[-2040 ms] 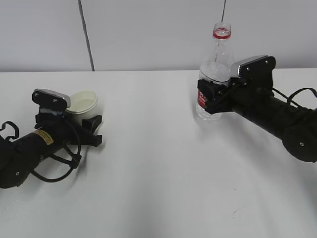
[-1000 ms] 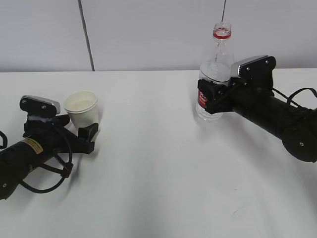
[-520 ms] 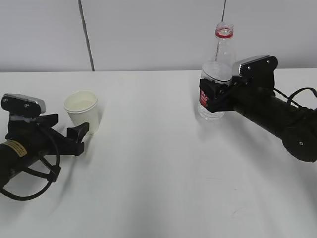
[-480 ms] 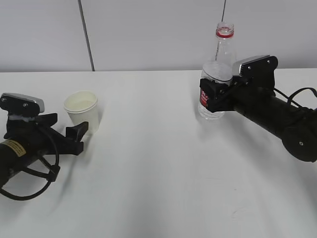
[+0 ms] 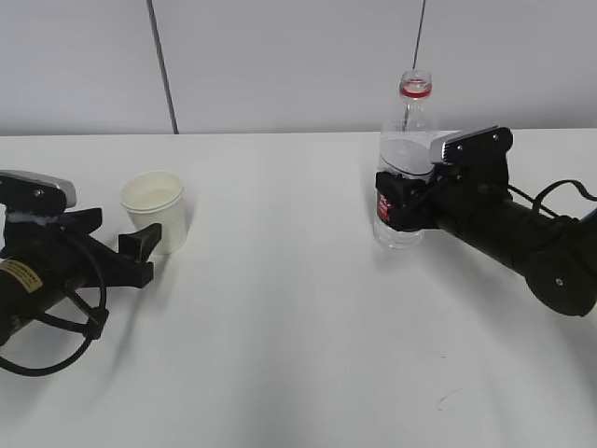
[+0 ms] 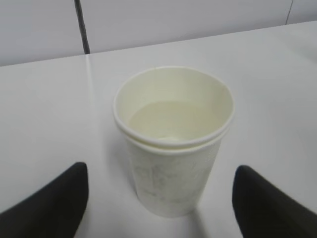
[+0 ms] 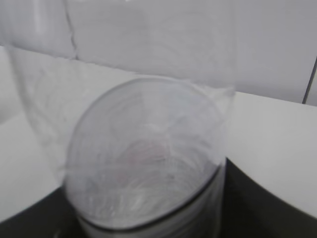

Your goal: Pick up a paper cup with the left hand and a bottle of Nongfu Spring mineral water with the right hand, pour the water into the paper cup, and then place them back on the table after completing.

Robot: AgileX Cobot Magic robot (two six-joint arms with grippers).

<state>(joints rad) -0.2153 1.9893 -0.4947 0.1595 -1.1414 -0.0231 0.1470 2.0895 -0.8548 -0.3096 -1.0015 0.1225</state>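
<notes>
On the white worktop (image 5: 280, 308), a cream paper cup (image 5: 155, 213) stands left of the clear bottle (image 5: 403, 177), which has a red label and neck ring. Both end effectors are black.

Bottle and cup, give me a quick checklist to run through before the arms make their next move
1. Cup upright on the table: ok.
2. Cup holds water: ok, liquid shows inside in the left wrist view.
3. Left gripper open and clear of the cup: ok, its fingers stand apart on either side, not touching.
4. Bottle upright: ok, neck up and uncapped.
5. Bottle base resting on the table: cannot tell, though it looks close to the surface.
6. Right gripper let go of the bottle: not ok, its jaws are around the labelled part.
</notes>
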